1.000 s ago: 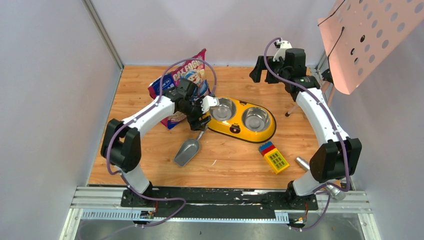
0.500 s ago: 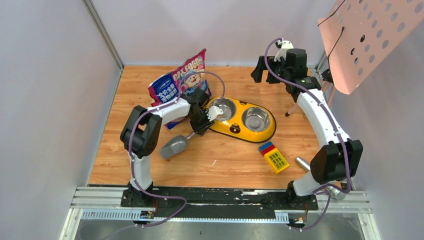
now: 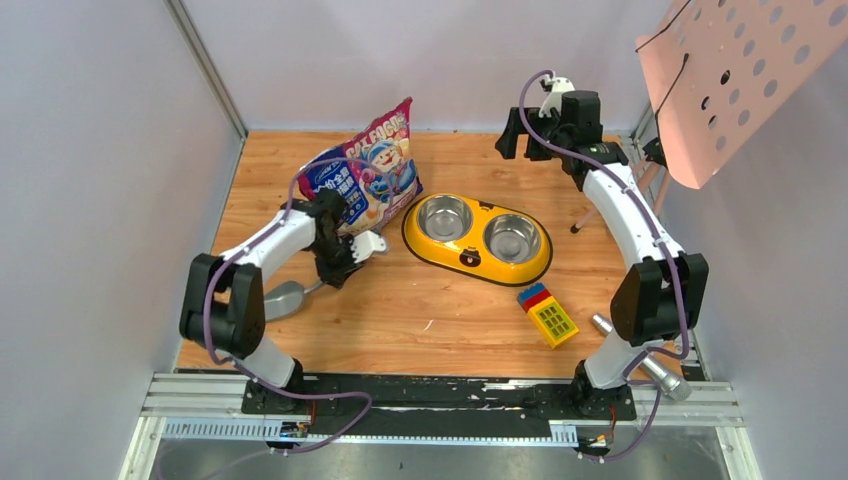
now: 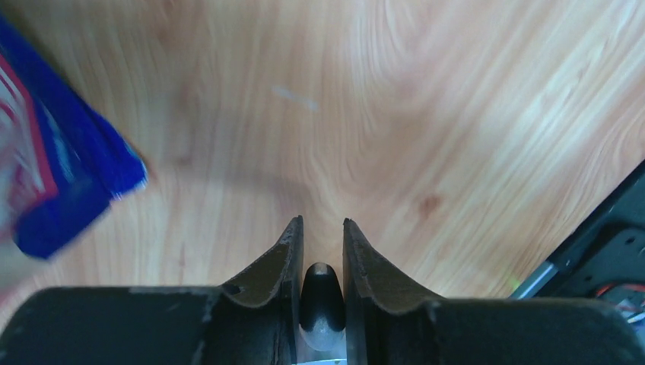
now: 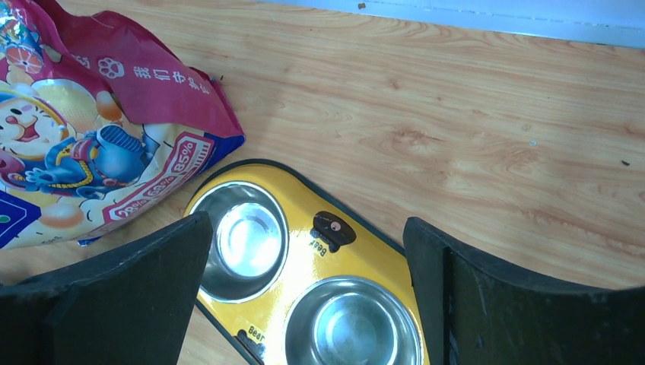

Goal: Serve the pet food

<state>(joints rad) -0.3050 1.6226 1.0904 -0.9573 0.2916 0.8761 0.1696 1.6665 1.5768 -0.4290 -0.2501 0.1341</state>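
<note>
No pet food showed loose anywhere; by my reading it all sat inside the glossy blue-and-magenta cartoon-cat bag [image 3: 362, 178], propped at 10 o'clock from the yellow double-bowl feeder [image 3: 477, 235], whose two steel bowls were bare. The left gripper [image 3: 332, 272], at 6 o'clock from the bag, had its fingers [image 4: 283, 262] narrow around a dark rounded shaft, probably the handle of the grey metal scoop [image 3: 284, 298] lying at its 8 o'clock on the wooden surface [image 3: 450, 320]. The right gripper [image 5: 306, 228] hung wide apart and held nothing, above the feeder's 12 o'clock side

The risks, as I judged them: so slim a pinch might let the scoop swivel and tip kibble onto the surface, and the unbraced bag could buckle or topple when the scoop pushed in. Whether its mouth was open I could not tell

The bag read "CAT FOOD" along its top, "我们专业" on the magenta, and "35%" among its roundels; the feeder carried "Bear" twice
</note>
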